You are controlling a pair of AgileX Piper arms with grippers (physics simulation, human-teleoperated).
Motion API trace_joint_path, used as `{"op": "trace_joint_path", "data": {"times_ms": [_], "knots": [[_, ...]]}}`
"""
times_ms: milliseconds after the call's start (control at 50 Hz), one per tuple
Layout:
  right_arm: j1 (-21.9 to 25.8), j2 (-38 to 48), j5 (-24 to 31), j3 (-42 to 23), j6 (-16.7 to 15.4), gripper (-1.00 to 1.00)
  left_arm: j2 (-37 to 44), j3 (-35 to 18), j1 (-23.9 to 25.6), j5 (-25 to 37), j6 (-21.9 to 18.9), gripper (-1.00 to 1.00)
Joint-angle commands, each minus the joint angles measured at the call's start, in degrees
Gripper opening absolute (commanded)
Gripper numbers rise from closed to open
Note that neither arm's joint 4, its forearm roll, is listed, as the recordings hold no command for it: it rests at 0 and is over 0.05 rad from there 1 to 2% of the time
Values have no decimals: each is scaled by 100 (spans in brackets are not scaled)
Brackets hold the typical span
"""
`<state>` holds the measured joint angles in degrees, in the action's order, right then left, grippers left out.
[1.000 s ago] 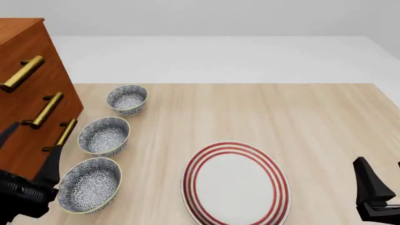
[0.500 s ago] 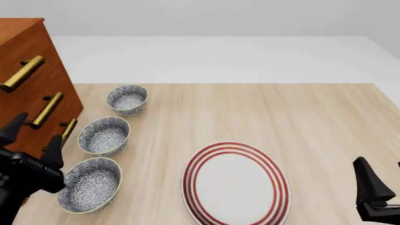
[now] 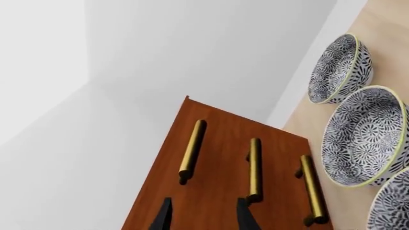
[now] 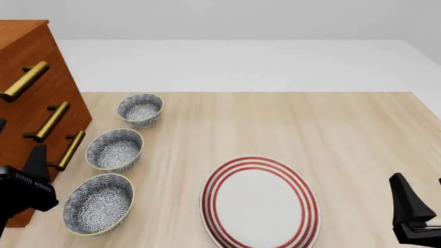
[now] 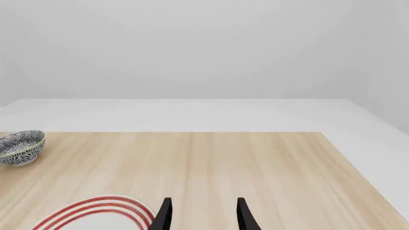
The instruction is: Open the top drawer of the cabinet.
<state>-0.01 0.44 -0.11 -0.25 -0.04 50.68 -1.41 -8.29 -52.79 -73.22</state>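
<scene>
The top drawer [image 4: 20, 62] is the uppermost of three in the cabinet [image 4: 41, 119], a tall reddish-brown wooden chest at the far left edge of the table, and it is shut flush with the other two fronts. Its brass bar handle [image 4: 26, 81] is a long rod whose axis runs level across the drawer front, set just off the wood on two short posts. My left gripper [image 3: 203, 215] is the nearer tool by far: it is low in front of the cabinet, facing the drawer fronts, with that handle ahead of and above my fingertips. Its two dark fingers are parted with nothing between them, and I judge I must rise and move in before closing across the rod. My right gripper [image 5: 203, 215] sits well apart at the table's right side, also parted and empty, over bare table to the right of a red-ringed white plate [image 4: 261, 202]. Three blue-patterned bowls [image 4: 114, 150] stand in a row just beside the cabinet's base. The table [image 4: 331, 134] is pale wood, and beyond it are plain white floor and walls.
</scene>
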Motion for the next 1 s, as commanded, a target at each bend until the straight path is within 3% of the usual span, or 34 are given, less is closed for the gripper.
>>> {"op": "trace_joint_path", "data": {"times_ms": [20, 160, 680, 1000], "knots": [[-1, -1, 0, 0, 0, 100, 114, -150, -137, 5, -186, 100], [0, 1, 0, 0, 0, 100, 875, -193, -225, -721, -401, 100], [0, 0, 0, 0, 0, 100, 972, -983, -550, -71, -581, 100], [0, 0, 0, 0, 1, 100, 1673, -1325, -589, -416, -769, 100]]}}
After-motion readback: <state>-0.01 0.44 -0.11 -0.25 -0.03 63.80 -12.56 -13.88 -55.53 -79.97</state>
